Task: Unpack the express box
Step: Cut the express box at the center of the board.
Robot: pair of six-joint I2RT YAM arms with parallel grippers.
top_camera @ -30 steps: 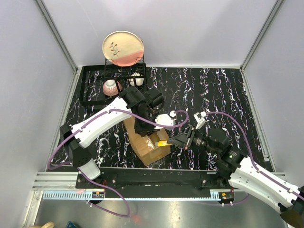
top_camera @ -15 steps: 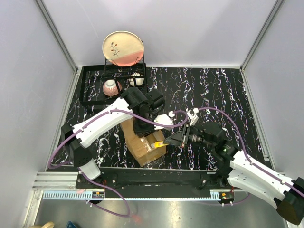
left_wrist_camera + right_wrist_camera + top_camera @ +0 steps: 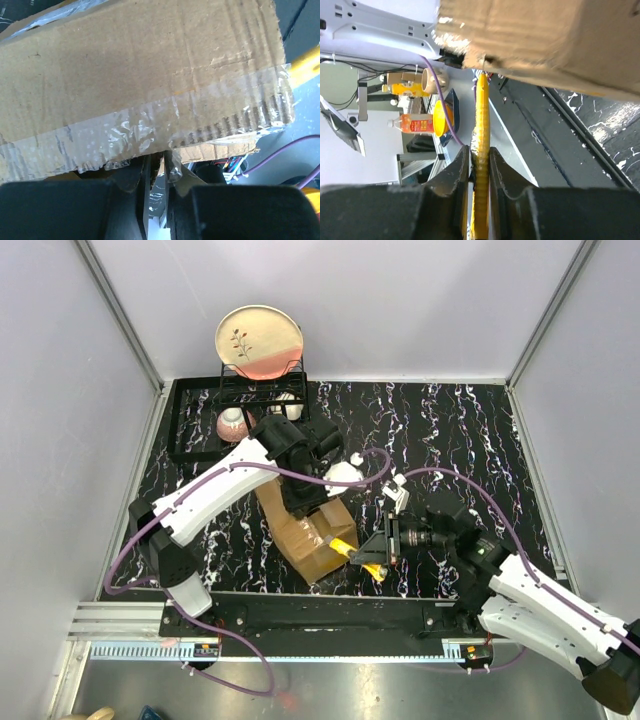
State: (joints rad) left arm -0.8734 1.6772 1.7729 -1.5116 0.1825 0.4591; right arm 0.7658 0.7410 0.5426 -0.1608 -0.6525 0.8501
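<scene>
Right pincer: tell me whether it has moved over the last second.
Yes. The right pincer slid toward the table's near rail, away from the dish rack.

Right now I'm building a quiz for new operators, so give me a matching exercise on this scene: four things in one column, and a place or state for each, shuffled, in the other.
Things:
1. express box
2. plate
3. yellow tool
4. pink bowl

Places or states:
a. clamped in the right pincer
b. low inside the black rack
c. brown, with clear tape on it
d. standing on edge on top of the rack

Pairs: 1-c; 2-d; 3-a; 4-b.
</scene>
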